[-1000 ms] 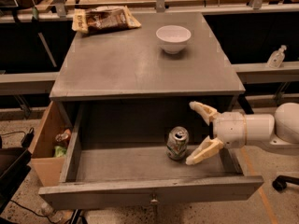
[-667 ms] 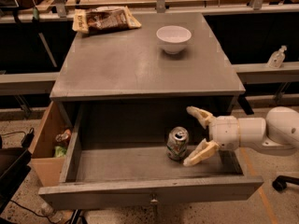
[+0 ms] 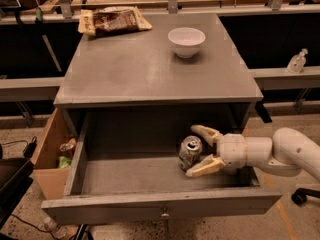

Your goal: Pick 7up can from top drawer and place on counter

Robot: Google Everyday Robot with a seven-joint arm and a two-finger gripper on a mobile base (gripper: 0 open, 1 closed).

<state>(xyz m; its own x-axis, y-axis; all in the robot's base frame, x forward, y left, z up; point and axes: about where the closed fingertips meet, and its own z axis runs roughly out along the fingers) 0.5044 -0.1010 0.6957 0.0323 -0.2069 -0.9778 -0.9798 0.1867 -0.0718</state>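
The 7up can (image 3: 190, 152) stands upright inside the open top drawer (image 3: 160, 209), right of its middle, silver top with pull tab showing. My gripper (image 3: 197, 151) reaches in from the right on a white arm. It is open, with one cream finger behind the can and the other in front of it, so the can sits between the fingertips. The fingers look close to the can, and contact cannot be told. The grey counter (image 3: 145, 69) lies above the drawer.
A white bowl (image 3: 186, 40) and a snack bag (image 3: 113, 20) sit at the back of the counter. A brown cardboard box (image 3: 50, 156) with litter stands left of the cabinet. A small bottle (image 3: 297, 61) rests on a ledge at the right.
My gripper has moved left, further into the drawer, so its open fingers now straddle the can. The can has not moved.
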